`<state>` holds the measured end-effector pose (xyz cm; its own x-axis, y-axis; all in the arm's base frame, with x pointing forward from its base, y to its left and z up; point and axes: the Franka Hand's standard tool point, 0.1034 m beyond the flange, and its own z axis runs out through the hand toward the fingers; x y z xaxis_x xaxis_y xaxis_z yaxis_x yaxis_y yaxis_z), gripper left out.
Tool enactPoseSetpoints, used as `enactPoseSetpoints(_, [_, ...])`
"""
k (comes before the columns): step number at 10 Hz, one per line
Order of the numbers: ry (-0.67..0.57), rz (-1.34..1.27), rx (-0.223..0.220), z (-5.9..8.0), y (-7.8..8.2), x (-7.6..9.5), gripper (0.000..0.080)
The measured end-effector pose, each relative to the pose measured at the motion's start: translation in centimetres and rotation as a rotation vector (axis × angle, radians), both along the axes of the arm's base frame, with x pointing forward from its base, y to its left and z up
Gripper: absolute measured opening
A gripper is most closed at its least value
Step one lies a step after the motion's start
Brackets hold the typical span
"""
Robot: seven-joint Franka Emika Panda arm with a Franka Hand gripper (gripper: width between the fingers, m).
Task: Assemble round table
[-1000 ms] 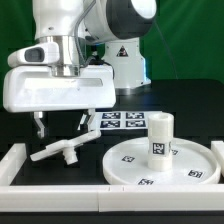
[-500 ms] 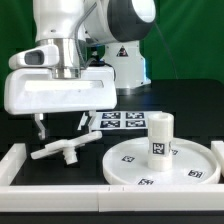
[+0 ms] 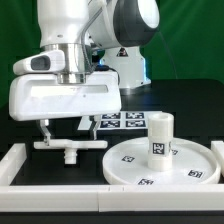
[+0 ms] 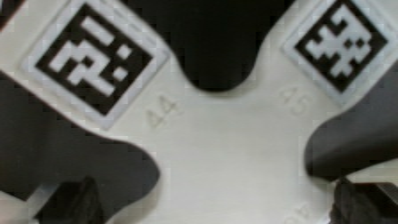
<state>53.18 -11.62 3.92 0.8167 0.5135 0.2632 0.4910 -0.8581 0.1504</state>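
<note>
Black table (image 3: 190, 112); cross-shaped base (image 3: 72, 146) beneath hand (image 3: 63, 130); contact indistinct

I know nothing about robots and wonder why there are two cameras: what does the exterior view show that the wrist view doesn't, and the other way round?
Only the exterior view shows the big round disc, the short cylinder standing on it, the marker board, the white border wall and the arm itself. Only the wrist view shows the square tags close up, with a faint "44" printed between them. Both show the cross-shaped piece, directly under the pincer.
</note>
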Motion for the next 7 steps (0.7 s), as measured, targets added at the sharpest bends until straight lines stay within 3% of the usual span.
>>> enactPoseSetpoints(7, [0.011, -0.024, -0.013, -1.7, -0.4, -1.6, 0.0649])
